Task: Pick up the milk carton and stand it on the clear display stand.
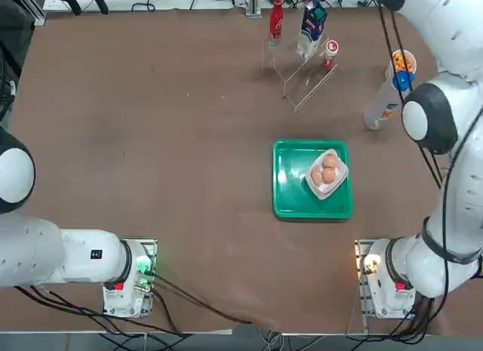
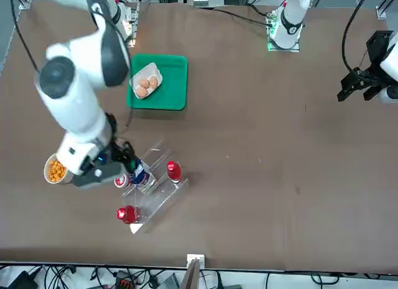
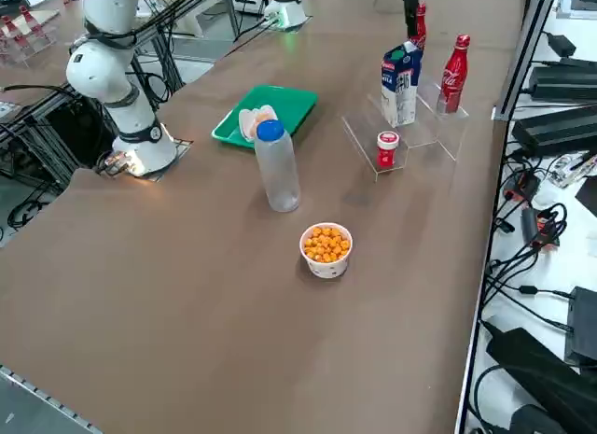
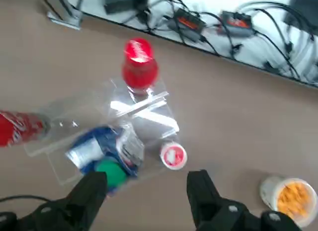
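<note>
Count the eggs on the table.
3 eggs, clustered in the white dish on the green tray: one farther from the robot, two side by side nearer. None seems hidden. Right gripper hovers over the clear display stand, jaws open.

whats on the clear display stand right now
On the clear display stand: the milk carton upright, two slim red bottles, a small red-capped jar. Right gripper open above it.

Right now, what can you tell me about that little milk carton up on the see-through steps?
The milk carton is a small rectangular box, white below and dark blue above, with a green patch on its folded top. It looks like coated cardboard. It stands upright on the clear display stand, between two red bottles. The right gripper hangs open above it, touching nothing.
</note>
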Robot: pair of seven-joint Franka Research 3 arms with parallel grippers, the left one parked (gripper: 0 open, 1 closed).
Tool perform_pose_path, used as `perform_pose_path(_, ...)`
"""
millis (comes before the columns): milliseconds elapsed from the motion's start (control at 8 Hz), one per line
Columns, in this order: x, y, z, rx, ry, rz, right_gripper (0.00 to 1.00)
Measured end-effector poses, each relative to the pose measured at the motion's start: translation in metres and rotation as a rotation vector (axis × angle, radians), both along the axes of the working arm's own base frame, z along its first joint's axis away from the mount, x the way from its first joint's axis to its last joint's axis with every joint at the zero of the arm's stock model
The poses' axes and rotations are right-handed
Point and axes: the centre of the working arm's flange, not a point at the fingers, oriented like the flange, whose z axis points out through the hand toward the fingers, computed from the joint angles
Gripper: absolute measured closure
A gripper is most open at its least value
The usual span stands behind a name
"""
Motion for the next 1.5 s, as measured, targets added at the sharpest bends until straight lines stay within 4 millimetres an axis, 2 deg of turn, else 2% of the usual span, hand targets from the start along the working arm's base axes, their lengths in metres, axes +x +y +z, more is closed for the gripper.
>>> perform_pose_path(250,-0.018,-0.056,0.037,-0.021,0.079,-0.084,0.01)
perform_pose_path(500,-0.035,-0.117,0.059,-0.036,0.173,-0.161,0.0)
perform_pose_path(1000,-0.062,-0.219,0.069,-0.026,0.281,-0.186,0.0)
perform_pose_path(1250,-0.083,-0.256,0.076,-0.006,0.277,-0.189,0.0)
perform_pose_path(1500,-0.106,-0.272,0.078,0.011,0.243,-0.204,0.0)
